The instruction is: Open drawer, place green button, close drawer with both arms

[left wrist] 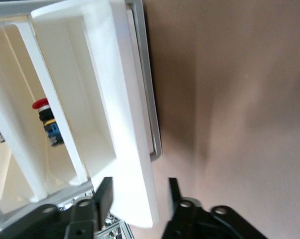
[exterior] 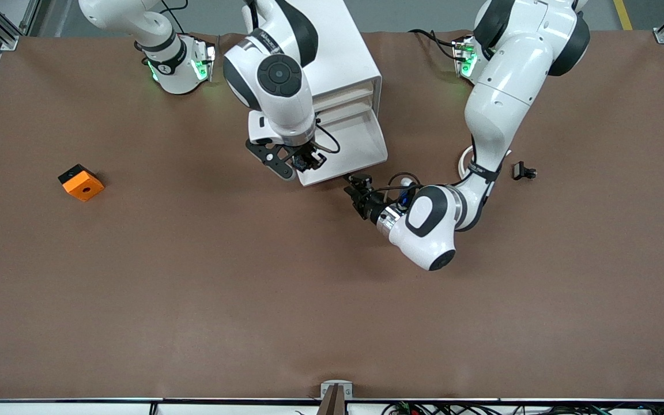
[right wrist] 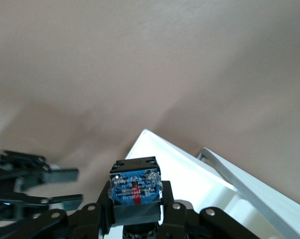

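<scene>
Over the open white tray drawer (exterior: 361, 141): lower right claw (exterior: 308, 162), clenched on blue-bodied button (right wrist: 135, 186), before releasing; move half-released left claw (exterior: 359, 185) away from front strip.

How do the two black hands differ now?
The left black two-finger hand is open; the right black two-finger hand is shut. The left straddles the pulled-out white drawer's front strip, gripping nothing; the right holds the small blue-bodied button. Both are at the drawer's front.
</scene>
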Motion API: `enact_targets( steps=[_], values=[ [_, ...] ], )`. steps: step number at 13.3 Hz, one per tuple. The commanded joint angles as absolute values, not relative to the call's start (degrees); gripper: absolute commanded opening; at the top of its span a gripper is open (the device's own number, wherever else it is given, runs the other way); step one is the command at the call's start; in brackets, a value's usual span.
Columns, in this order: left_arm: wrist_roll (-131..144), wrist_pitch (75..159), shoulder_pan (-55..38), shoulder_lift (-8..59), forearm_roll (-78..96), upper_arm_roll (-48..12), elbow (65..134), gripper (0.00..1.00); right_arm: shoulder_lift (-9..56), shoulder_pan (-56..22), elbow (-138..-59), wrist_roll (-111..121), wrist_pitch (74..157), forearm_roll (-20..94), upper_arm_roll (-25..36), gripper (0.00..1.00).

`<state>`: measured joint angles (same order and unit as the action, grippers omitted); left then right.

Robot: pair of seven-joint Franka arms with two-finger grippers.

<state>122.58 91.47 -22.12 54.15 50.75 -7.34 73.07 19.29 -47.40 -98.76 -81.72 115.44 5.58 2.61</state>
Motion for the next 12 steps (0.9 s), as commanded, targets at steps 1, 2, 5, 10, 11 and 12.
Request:
enact_targets(
  steps=[1, 2, 5, 10, 11, 12],
  values=[
    [121.4, 91.1, -20.1, 53.4, 49.5, -8.1, 70.0, 1.0, 19.1, -51.1, -103.3, -81.2, 122.3, 5.5, 3.3, 0.0],
    [119.9, 91.1, -18.7, 52.9, 48.6, -8.2, 69.9, 1.0, 19.9, -52.4, -103.8, -81.0, 123.6, 4.4, 3.3, 0.0],
    [114.5, 91.1, -15.7, 50.8, 46.5, -8.1, 69.9, 1.0, 22.8, -53.3, -103.7, -80.9, 126.5, 2.7, 3.3, 0.0],
    [106.9, 91.1, -13.6, 45.6, 43.6, -7.1, 69.0, 1.0, 26.9, -54.2, -103.1, -82.1, 130.5, 2.8, 3.3, 0.0],
    [105.4, 91.1, -13.2, 45.4, 42.8, -6.4, 68.3, 1.0, 27.4, -54.1, -103.0, -82.1, 130.8, 2.8, 3.3, 0.0],
    [105.2, 91.1, -12.8, 44.9, 41.9, -6.2, 68.3, 1.0, 27.9, -54.1, -102.8, -82.2, 130.9, 2.8, 3.3, 0.0]
  ],
)
